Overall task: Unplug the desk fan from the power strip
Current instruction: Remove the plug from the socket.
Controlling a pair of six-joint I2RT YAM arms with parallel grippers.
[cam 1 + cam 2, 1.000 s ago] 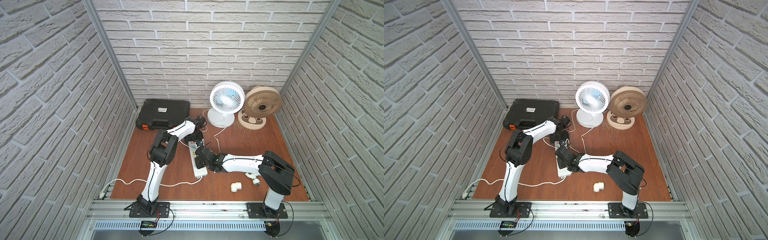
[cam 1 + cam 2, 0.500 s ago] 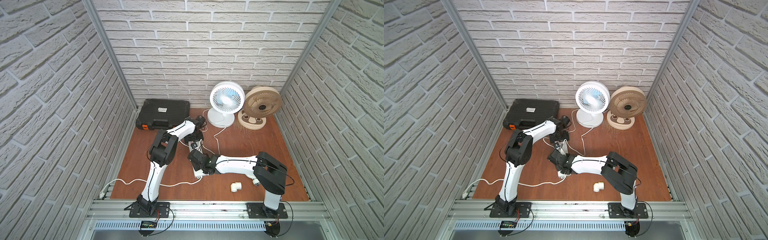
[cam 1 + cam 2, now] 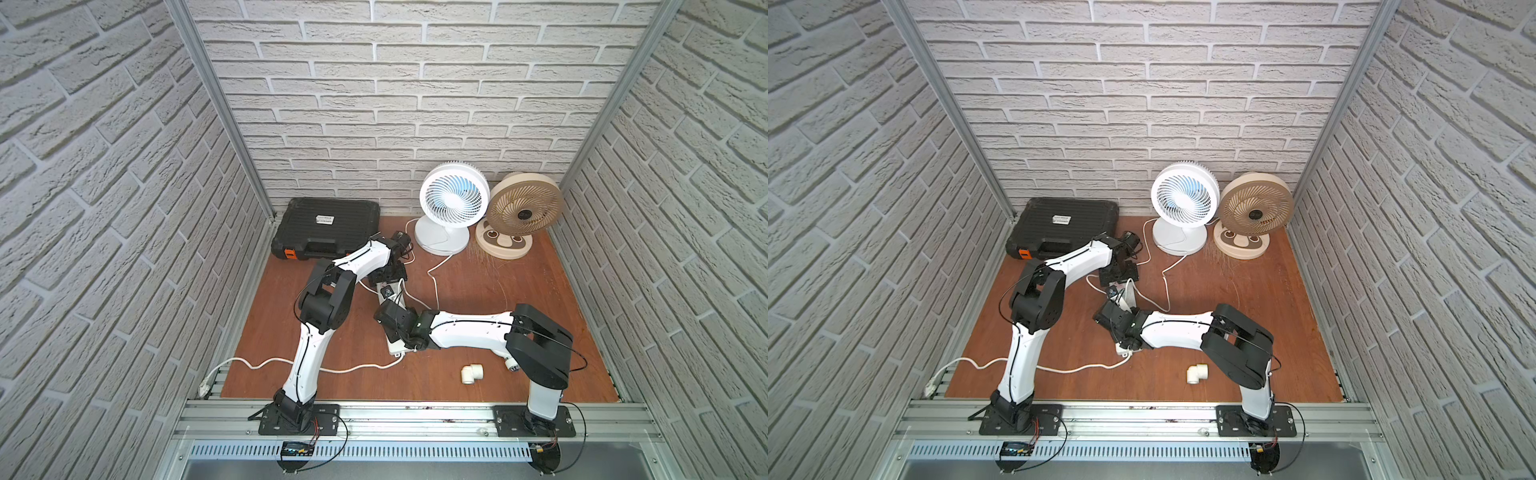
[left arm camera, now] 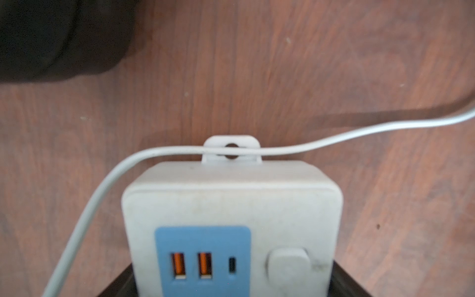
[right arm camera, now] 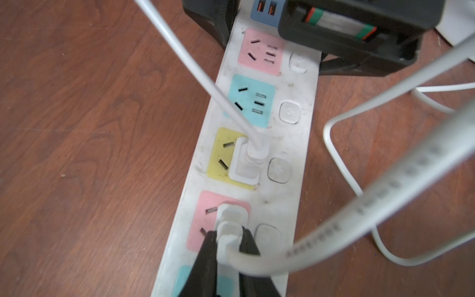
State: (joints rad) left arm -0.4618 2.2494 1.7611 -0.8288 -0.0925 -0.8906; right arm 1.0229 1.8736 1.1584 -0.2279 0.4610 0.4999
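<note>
On the pink socket [image 5: 199,226], my right jaws pinch the plug [image 5: 232,216] body: rigid, probably tight. Left jaws clamp the power strip [image 5: 295,138].

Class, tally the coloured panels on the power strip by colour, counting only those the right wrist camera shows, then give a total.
Blue panel: 1
Pink panels: 2
Teal panels: 2
Yellow panel: 1
Total: 6
</note>
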